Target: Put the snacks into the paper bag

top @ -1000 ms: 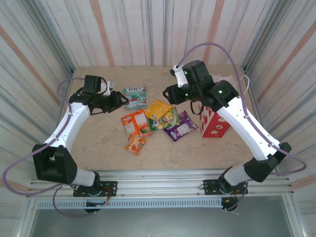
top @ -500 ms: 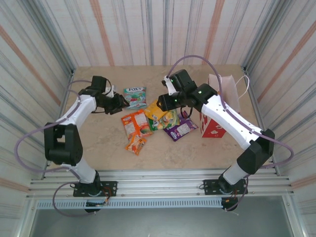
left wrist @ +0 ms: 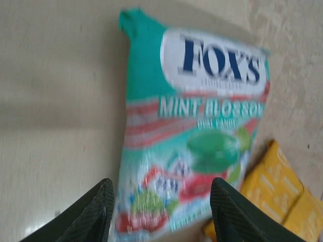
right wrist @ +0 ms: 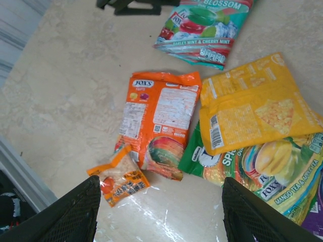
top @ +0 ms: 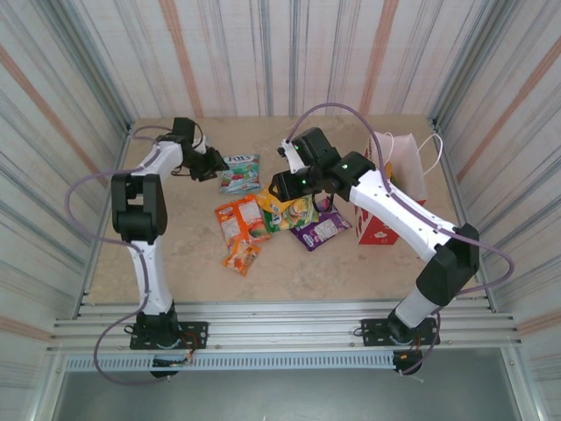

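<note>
Several snacks lie in a cluster mid-table: a green-and-red FOX'S mint packet point(top: 239, 173) point(left wrist: 197, 136) point(right wrist: 207, 25), a large orange packet point(top: 241, 219) point(right wrist: 161, 126), a small orange packet point(top: 241, 257) point(right wrist: 118, 176), a yellow packet point(top: 280, 193) point(right wrist: 252, 106), a green mango packet point(top: 304, 210) point(right wrist: 262, 161) and a purple one point(top: 323, 228). The paper bag point(top: 381, 224) stands upright at the right. My left gripper point(top: 210, 165) point(left wrist: 161, 182) is open, low over the mint packet's near end. My right gripper point(top: 279, 186) point(right wrist: 160, 179) hangs open above the yellow packet.
Striped walls close in the table on three sides. The right arm's forearm point(top: 394, 202) crosses in front of the bag's mouth. Bare tabletop point(top: 175, 254) stretches left of and in front of the packets.
The left gripper has moved toward the back, up to the mint packet. The right gripper has shifted slightly left and lower over the packets.
</note>
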